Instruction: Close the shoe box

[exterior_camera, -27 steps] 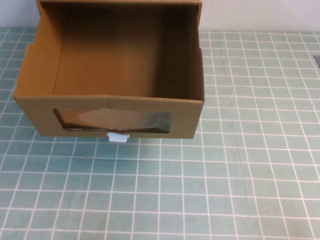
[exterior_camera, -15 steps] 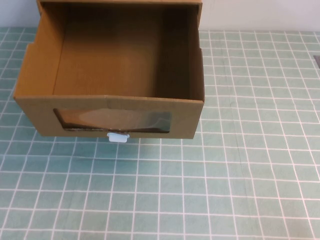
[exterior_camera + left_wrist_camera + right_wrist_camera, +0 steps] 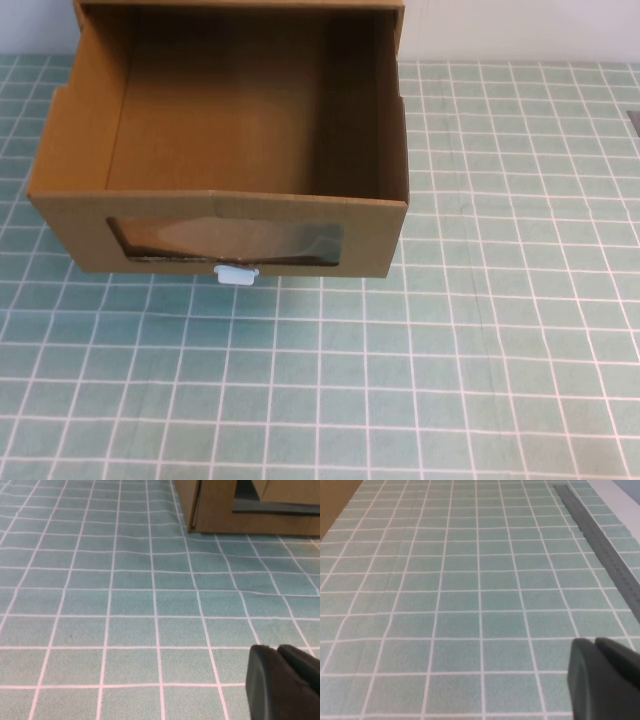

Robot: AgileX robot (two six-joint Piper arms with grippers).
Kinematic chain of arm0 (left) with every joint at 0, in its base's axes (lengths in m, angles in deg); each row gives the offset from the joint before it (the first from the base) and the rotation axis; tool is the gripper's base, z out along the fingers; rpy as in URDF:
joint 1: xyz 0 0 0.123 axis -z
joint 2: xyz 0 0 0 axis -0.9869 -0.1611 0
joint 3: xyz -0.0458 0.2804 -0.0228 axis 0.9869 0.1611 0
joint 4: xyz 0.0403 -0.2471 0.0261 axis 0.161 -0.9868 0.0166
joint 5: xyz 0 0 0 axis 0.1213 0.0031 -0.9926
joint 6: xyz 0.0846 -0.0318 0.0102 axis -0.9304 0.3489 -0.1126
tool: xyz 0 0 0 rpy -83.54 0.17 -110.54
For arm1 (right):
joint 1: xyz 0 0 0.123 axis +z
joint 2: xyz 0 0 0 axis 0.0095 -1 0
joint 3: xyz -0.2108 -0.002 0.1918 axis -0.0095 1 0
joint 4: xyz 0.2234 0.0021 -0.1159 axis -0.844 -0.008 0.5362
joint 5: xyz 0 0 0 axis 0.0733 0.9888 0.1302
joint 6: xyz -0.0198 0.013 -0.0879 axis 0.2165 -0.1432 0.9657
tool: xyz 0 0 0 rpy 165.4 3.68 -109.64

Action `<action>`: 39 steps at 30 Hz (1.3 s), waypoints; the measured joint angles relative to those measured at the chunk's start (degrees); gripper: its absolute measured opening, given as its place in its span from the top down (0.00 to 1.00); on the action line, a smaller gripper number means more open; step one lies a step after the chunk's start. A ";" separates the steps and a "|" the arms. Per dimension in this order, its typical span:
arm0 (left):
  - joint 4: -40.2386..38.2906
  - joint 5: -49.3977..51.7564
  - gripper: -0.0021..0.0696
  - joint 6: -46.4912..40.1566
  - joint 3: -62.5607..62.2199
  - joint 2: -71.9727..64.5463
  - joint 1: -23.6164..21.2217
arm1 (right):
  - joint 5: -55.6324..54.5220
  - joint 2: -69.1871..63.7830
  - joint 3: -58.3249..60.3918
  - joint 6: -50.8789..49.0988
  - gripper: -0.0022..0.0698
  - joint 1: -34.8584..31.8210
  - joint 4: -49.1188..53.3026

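I see the shoe box [image 3: 220, 150] at the far left of the table, and its drawer is pulled out toward me, so it is open. The inside is bare brown cardboard. The front wall has a clear window [image 3: 228, 240], and a small white pull tab [image 3: 237, 275] sticks out under the front's bottom edge, resting on the mat. At the far edge, the drawer goes into its outer sleeve [image 3: 240, 5].

The surface is a green mat with a white grid [image 3: 480, 340], which covers the whole table near and to the right of the box. Behind the mat there is a pale wall [image 3: 520, 30]. In the right wrist view a grey metal ruler [image 3: 602, 550] lies along the mat's edge.

The left gripper [image 3: 285, 685] hovers low over the mat, well apart from the box corner [image 3: 215, 510]. The right gripper [image 3: 605, 680] also hovers over bare mat. For both I cannot tell how the jaws stand.
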 joint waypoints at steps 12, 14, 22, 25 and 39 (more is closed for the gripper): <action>0.12 -1.44 0.98 0.00 0.00 0.00 0.00 | -6.03 0.00 0.12 0.00 0.99 0.00 -0.07; 0.12 -2.45 0.98 0.00 0.00 0.00 0.00 | -7.63 0.00 0.12 0.00 0.99 0.00 -0.07; -0.47 -10.36 0.98 0.32 0.02 0.00 0.00 | -16.78 0.00 0.12 0.00 0.99 0.00 -0.07; -0.69 -16.26 0.98 0.44 0.02 0.00 0.00 | -23.76 0.00 0.12 0.00 0.99 0.00 -0.07; -0.77 -48.71 0.98 5.32 0.02 0.00 0.00 | -54.47 0.09 0.12 0.00 0.99 0.00 0.17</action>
